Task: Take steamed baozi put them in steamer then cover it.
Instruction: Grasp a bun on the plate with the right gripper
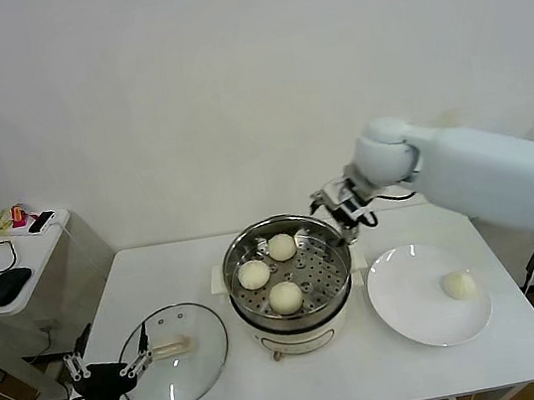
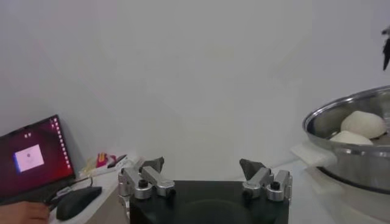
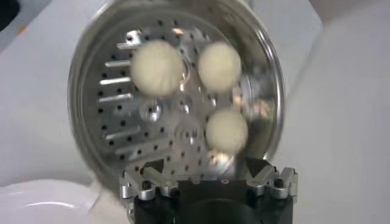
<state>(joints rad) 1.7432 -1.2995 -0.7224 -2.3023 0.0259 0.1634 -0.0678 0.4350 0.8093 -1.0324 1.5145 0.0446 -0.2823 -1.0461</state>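
Observation:
Three cream-white baozi lie on the perforated floor of the steel steamer, which sits on its cream pot base at the table's middle. The same baozi and steamer fill the right wrist view. My right gripper hangs open and empty over the steamer's back right rim. A fourth baozi rests on the white plate to the right. The glass cover lies flat at the front left, handle up. My left gripper stands open beside it.
A side desk at the far left carries a laptop, a black mouse and small items. The wall stands close behind the table. The steamer's rim and handle show at the edge of the left wrist view.

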